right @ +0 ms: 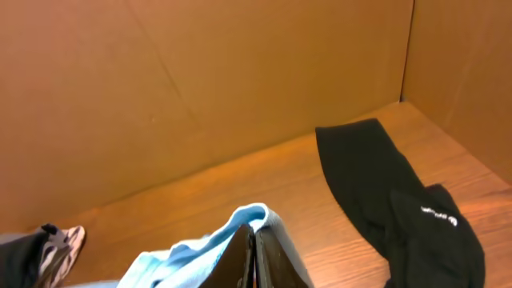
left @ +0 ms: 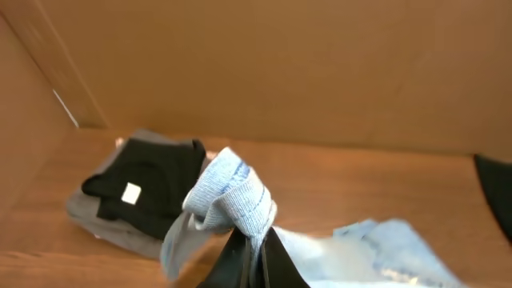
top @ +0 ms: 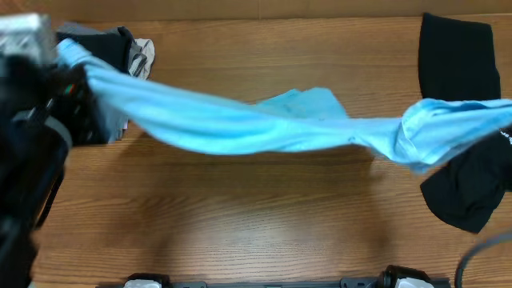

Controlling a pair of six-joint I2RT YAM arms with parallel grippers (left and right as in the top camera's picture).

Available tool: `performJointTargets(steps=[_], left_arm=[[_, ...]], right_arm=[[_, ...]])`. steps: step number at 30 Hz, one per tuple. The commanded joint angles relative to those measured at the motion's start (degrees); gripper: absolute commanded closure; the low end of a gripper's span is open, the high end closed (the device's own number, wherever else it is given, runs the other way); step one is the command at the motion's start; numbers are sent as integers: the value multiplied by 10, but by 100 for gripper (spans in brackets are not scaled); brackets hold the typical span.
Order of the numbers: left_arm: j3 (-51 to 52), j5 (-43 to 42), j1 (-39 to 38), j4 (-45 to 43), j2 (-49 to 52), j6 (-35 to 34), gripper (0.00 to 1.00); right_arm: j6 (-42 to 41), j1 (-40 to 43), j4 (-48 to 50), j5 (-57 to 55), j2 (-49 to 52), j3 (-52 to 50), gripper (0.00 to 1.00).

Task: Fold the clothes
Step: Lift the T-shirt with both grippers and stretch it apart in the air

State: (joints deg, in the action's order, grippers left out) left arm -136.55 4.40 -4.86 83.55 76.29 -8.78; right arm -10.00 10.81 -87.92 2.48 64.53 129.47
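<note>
Holding the light blue T-shirt stretched between them, both of your grippers are clamped on cloth. The left gripper has its jaws closed on a bunched, ribbed-looking edge that bulges up just above the fingertips. The right gripper has its jaws closed on a fold of the same blue fabric, which rises just ahead of them.

For room, brown walls stand ahead of the left jaws and close on their left. Another wall runs ahead of the right jaws and meets a side wall at a corner to their right. The widest bare stretch of table lies behind both jaws, toward the arm bases.

Between the jaws the shirt runs as a long twisted band with a loose flap bulging near its middle, casting a shadow on the wood. You cannot tell whether it touches the table.

Ahead and left of the left jaws, well apart, sits a folded pile, black on grey. Ahead and right of the right jaws lies a black garment with small white lettering, flat on the wood.
</note>
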Motion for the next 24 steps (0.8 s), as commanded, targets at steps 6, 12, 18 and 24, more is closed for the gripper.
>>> performJointTargets(steps=[6,12,18,24], left_arm=[[-5,-6,0,-11,-36,11,96],[-5,-7,0,-19,-66,11,96],[-30,-15,0,-19,-110,11,96],[-61,-12,0,5,-133,11,96]], right_arm=[[11,3,-40,-16,-2,96,96],[10,3,-85,-27,-2,210,96],[9,-8,-91,-27,-13,320,96],[9,-35,-91,-27,-14,375,96]])
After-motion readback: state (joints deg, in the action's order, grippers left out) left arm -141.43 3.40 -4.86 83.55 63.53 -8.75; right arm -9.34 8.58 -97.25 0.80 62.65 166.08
